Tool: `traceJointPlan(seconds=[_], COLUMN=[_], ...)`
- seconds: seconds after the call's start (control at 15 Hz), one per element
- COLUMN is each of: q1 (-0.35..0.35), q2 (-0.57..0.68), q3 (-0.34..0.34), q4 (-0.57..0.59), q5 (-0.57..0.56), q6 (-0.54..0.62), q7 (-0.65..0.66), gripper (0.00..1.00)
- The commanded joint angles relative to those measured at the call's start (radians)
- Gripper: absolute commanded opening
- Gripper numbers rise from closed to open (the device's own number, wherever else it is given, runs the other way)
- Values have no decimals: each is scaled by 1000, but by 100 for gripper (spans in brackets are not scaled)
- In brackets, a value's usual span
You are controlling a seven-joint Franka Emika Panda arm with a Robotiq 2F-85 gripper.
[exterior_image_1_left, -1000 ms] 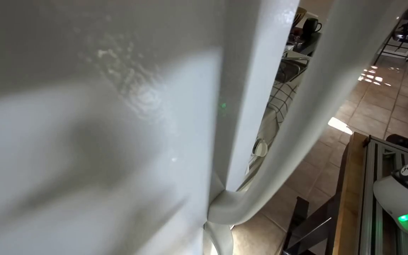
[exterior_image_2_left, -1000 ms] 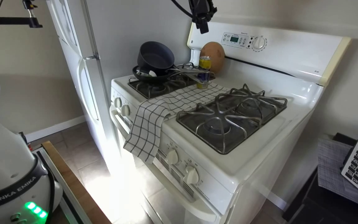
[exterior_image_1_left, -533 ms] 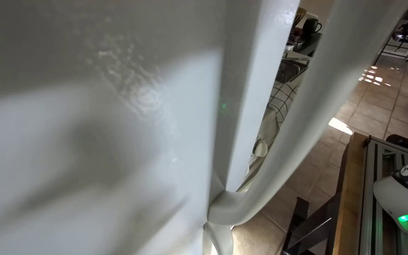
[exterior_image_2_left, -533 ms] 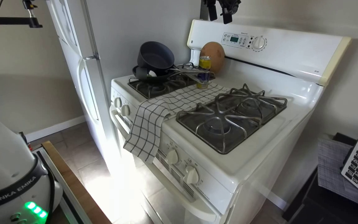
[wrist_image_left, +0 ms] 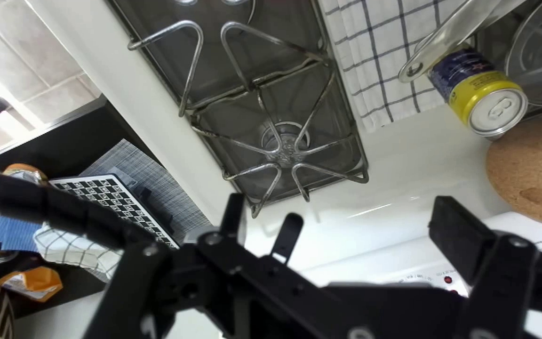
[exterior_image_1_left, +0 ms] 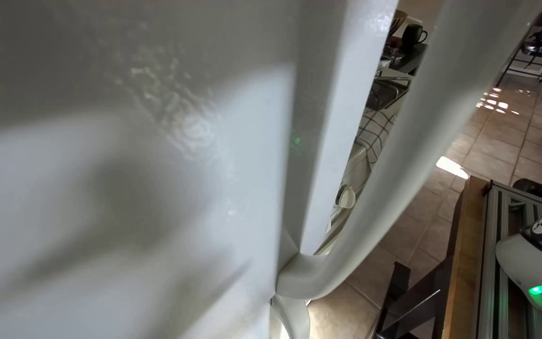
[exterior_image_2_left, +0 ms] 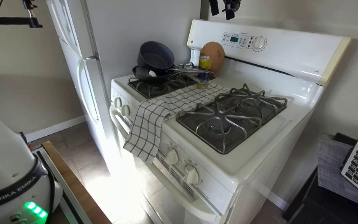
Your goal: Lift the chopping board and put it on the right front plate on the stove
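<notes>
The chopping board is a round brown board [exterior_image_2_left: 215,57], standing tilted against the stove's back panel behind a yellow and blue can. It also shows at the right edge of the wrist view [wrist_image_left: 532,165]. My gripper [exterior_image_2_left: 222,10] is high above the back of the stove in an exterior view, its upper part cut off by the frame. In the wrist view my gripper [wrist_image_left: 340,207] is open, with nothing between its fingers and the board to their right. The right front burner [exterior_image_2_left: 218,126] has a bare metal grate; the right rear burner [wrist_image_left: 286,143] lies ahead of the fingers.
The can [exterior_image_2_left: 204,72] stands close in front of the board. Dark pans [exterior_image_2_left: 156,55] sit on the left burners, their handles reaching toward the can. A checked cloth [exterior_image_2_left: 148,124] lies between the burner sets. The fridge [exterior_image_2_left: 141,25] stands left of the stove; its handle [exterior_image_1_left: 407,165] fills an exterior view.
My gripper has moved up and to the right in an exterior view over the last second. Its two fingers now show apart there, where before they overlapped. The objects on the stove have not moved.
</notes>
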Motion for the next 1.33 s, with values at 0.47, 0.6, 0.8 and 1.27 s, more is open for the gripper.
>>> traceJointPlan(seconds=[0.47,0.6,0.8,1.27], q1=[64,115,190,204], q2=[241,330,468,484], q3=[87,98,95,103], q4=[336,450,616,607], q5=[-201,-218,-198,-197], q6=[-160,-229,-240,-196], q7=[402,439,541,555], gripper=[100,100,100,100])
